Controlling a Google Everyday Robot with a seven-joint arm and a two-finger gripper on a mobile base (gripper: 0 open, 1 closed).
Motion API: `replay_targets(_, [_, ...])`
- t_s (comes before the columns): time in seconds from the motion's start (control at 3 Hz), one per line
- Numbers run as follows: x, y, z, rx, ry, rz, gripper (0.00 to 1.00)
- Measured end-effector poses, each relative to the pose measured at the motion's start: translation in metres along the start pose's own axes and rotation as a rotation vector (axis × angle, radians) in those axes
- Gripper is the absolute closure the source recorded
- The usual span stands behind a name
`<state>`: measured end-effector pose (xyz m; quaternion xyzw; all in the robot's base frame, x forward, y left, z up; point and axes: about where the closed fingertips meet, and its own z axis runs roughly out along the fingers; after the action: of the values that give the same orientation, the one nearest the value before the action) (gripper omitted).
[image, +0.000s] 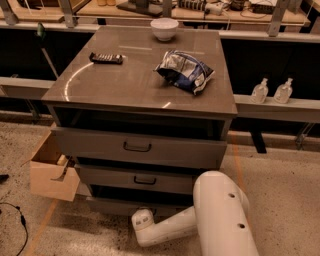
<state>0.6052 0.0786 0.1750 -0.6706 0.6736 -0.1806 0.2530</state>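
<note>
A grey cabinet (100, 90) with three drawers stands in the middle of the camera view. Its top drawer (137, 147) is pulled out a little, above the middle drawer (142, 179). My white arm (220, 215) reaches in from the bottom right, low over the floor. The gripper (142, 217) is at its end, against the front of the bottom drawer (112, 205), and the wrist hides it. On the cabinet top lie a crumpled blue and silver snack bag (185, 70), a white bowl (164, 28) and a dark flat bar (106, 58).
An open cardboard box (50, 172) sits on the floor against the cabinet's left side. Two clear bottles (260, 91) (283, 91) stand on a ledge to the right. Workbenches with clutter run along the back. A black cable (20, 222) lies on the floor at left.
</note>
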Motion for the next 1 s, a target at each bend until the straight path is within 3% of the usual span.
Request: replay_targets(1.0, [0.0066, 0.0077, -0.012, -0.015, 0.003, 0.009, 1.0])
